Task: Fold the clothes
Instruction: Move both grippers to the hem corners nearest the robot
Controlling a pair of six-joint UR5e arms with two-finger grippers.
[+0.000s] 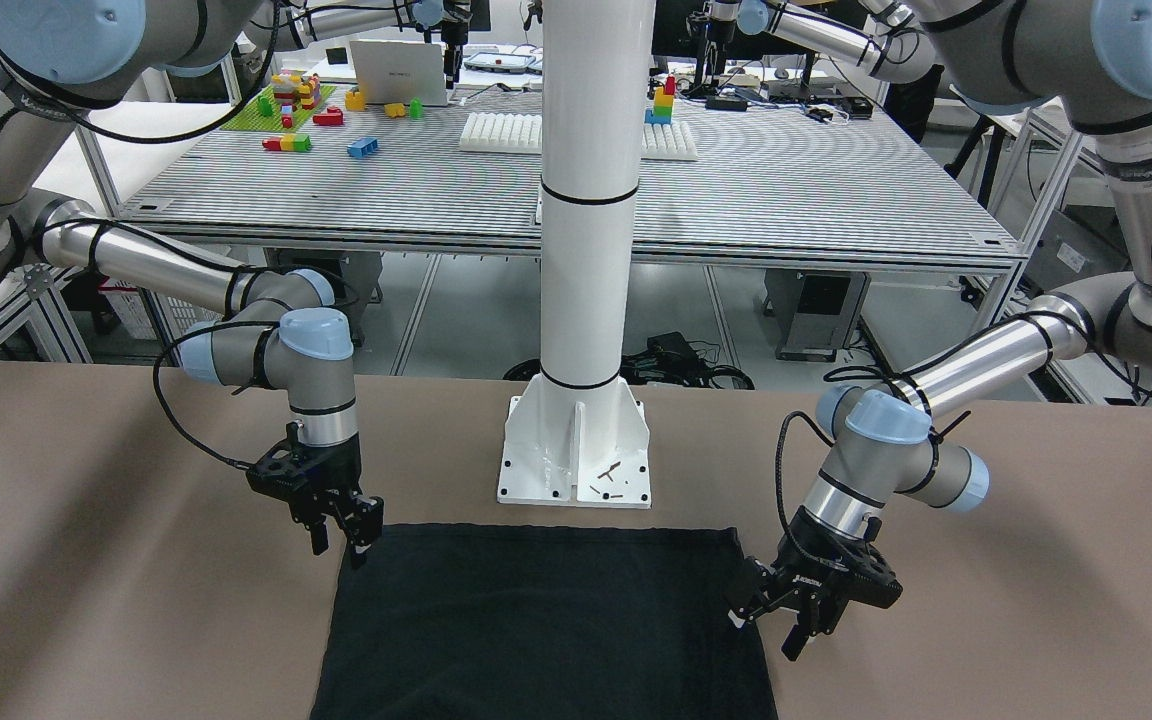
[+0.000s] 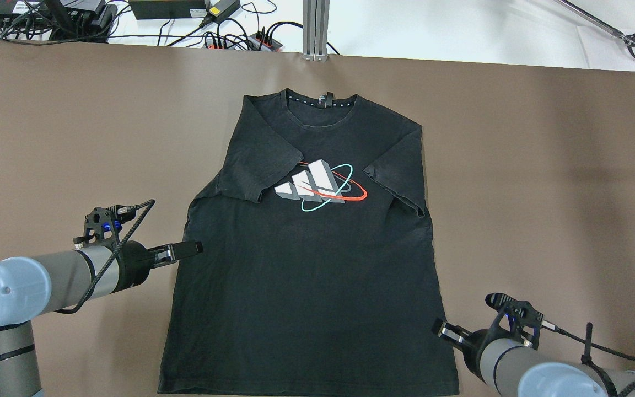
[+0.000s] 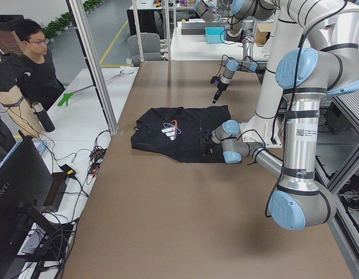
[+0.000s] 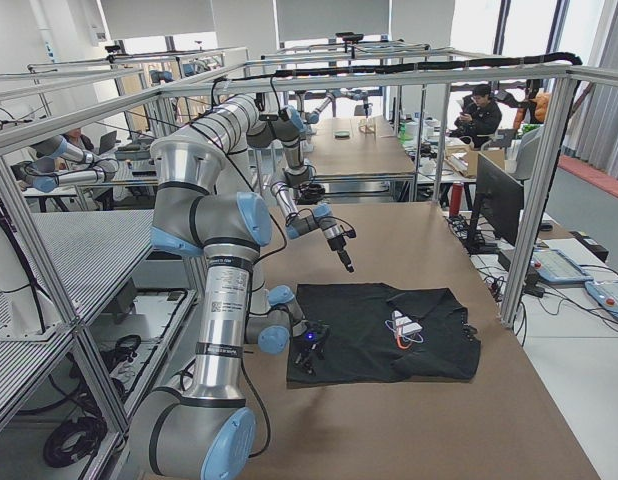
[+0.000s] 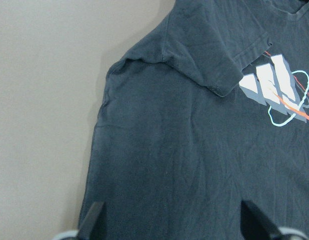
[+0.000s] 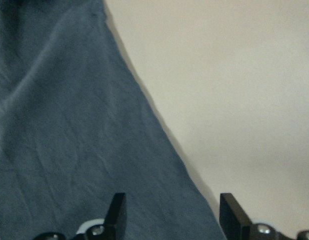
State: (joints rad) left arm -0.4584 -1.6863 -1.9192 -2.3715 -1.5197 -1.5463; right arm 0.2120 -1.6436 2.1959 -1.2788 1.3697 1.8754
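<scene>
The clothes are one black T-shirt lying flat on the brown table, collar at the far side and both sleeves folded inward beside a white, red and teal print. My left gripper stands open at the shirt's left edge, about mid-length. In the left wrist view its fingertips straddle dark cloth with nothing gripped. At the right edge near the hem my right gripper is open too. Its wrist view shows the shirt's edge running between the two fingers. The front view shows the left gripper and right gripper flanking the shirt.
The white robot pedestal is bolted to the table just behind the hem. Cables and power strips lie beyond the far edge beside a metal post. A person sits off to the side. Behind the robot, another table holds coloured blocks.
</scene>
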